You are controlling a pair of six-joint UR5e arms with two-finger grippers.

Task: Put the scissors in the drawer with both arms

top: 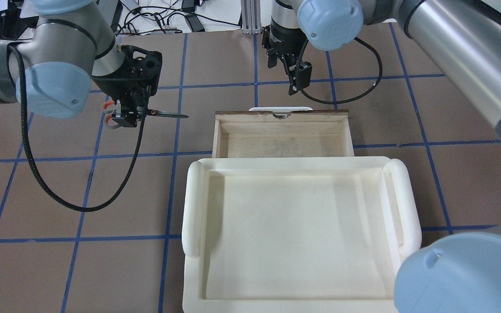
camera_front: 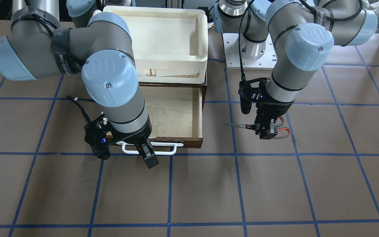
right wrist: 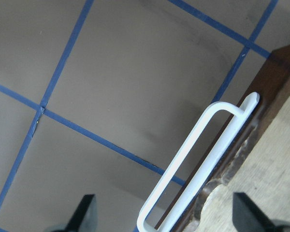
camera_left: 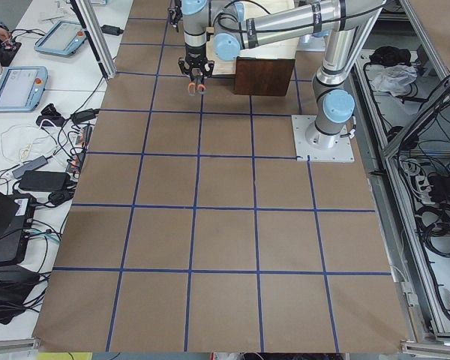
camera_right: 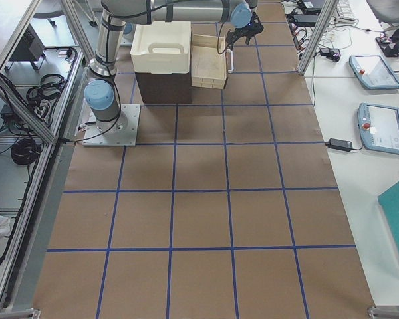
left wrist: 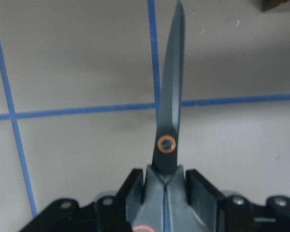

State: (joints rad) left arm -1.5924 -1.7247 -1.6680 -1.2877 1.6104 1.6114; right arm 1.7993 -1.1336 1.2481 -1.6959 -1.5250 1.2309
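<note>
Gripping the scissors (left wrist: 169, 111) just behind the orange-ringed pivot, the left gripper (camera_front: 266, 131) had its jaws clamped on the neck of the tool, and the left wrist view showed a black finger (left wrist: 135, 186) pressed to either side. The blades lay shut together and level, with the tip pointing toward the drawer (camera_front: 183, 141). The grey handles with their orange-red loops stuck out on the other side of the gripper, away from the drawer. The scissors appeared to hang clear of the table (camera_front: 189, 191), beside the drawer and apart from it. The blade crossed over a blue tape line (camera_front: 234, 148), and only bare brown tabletop lay between the tip and the drawer's side wall. The drawer stood pulled out, its pale plywood inside showing in the overhead view. Its rear part sat under the cream-white tray (top: 192, 195), which rested on top of a dark brown cabinet (camera_right: 163, 90). The right gripper (camera_front: 145, 152) was at the drawer's front, by the white bar handle (camera_front: 173, 148). Its fingers (right wrist: 87, 215) were spread wide and held nothing. In the right wrist view the handle ran slantwise between the two fingertips, touched by neither. In the front-facing view the gripper overlapped one end of the handle, and whether it hung above the bar or level with it could not be told.
</note>
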